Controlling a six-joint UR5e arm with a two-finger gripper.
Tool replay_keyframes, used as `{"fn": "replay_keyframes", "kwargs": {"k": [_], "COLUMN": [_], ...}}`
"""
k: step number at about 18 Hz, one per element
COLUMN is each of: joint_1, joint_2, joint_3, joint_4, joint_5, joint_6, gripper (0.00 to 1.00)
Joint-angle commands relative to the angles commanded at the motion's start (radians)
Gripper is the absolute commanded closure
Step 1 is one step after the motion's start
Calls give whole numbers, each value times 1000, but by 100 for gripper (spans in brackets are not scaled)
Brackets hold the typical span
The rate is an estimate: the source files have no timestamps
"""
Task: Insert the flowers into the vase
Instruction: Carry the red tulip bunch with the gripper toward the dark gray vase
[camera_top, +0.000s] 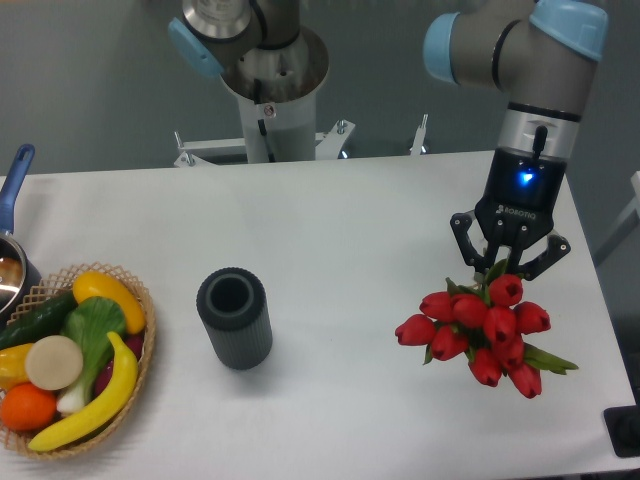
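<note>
A white desk (330, 220) is filling the view, with a grey wall and the arm's base standing behind it. On the left, a wicker basket (140, 300) is holding a banana, an orange and other produce, and a pot with a blue handle (15, 175) is poking in at the edge. The vase (235, 317) is standing upright near the middle, its round mouth facing up and empty, well apart from the flowers (480, 325), which are hanging above the right side of the desk beneath the gripper (508, 262).

The bunch is looking light and soft – the red buds are spreading wider than the vase mouth, so they would likely crush or snag if squeezed. The stems are the sensible place to take hold, gathered tight so they can slide in together.

The fingers (464, 243) are nearly closed above the topmost buds, with green stem tips showing between them. They are already pinching those stems
</note>
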Motion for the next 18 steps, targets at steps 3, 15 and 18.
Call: {"fn": "replay_keyframes", "kwargs": {"k": [3, 15, 18], "joint_1": [-11, -164, -198], "joint_2": [-2, 5, 11], "joint_3": [-8, -32, -49], "joint_4": [3, 23, 25], "joint_5": [-2, -382, -471], "joint_6": [2, -31, -28], "gripper": [81, 77, 77]}}
